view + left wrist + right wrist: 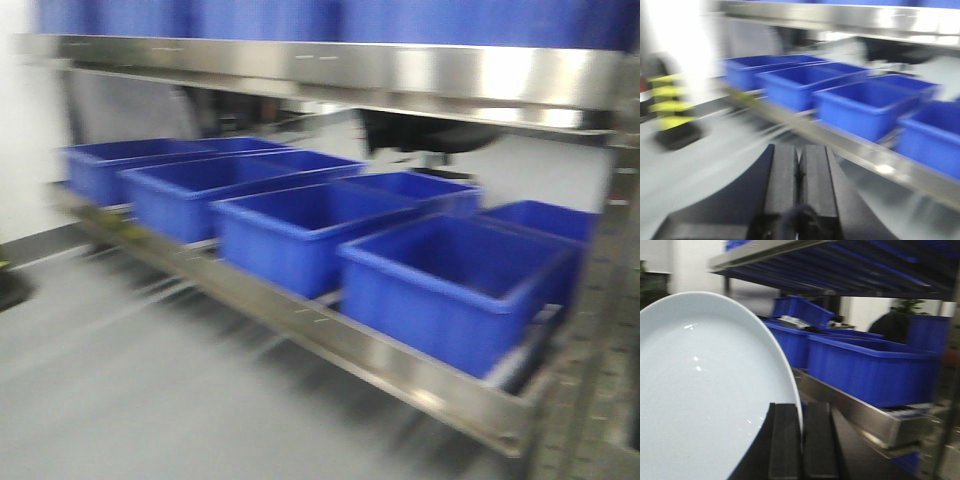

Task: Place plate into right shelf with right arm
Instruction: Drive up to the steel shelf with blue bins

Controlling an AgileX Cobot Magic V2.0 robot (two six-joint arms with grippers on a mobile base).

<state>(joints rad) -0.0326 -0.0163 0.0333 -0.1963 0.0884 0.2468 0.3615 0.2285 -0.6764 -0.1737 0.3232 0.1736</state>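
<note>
Jaws on left gripper (799, 150): together, pad against pad, nothing held; hovering low in front of right shelf (400, 365), off its front rail. Left of the shelf in left wrist view: black-and-yellow striped object (669, 100), too blurred to tell more. Grey floor (120, 400) in front of the shelf. On the shelf's lower level: row of blue bins (450, 285), open tops, side by side along the front rail, more behind them; contents unreadable through the blur. Above the bins: second broad steel rail of the same shelf, more blue just over it.

Jaws on right gripper (801, 407): clamped on plate (705, 390), rim pinched between the two black fingers (784, 440). Plate white, tilted up on edge, face toward the camera, filling the left half of right wrist view. Plate outside the shelf, left of its lower front rail, close but apart, not yet on any level. Right of the plate: same rail running back with blue bins on it, upper level overhead. Heavy motion blur in all three views.
</note>
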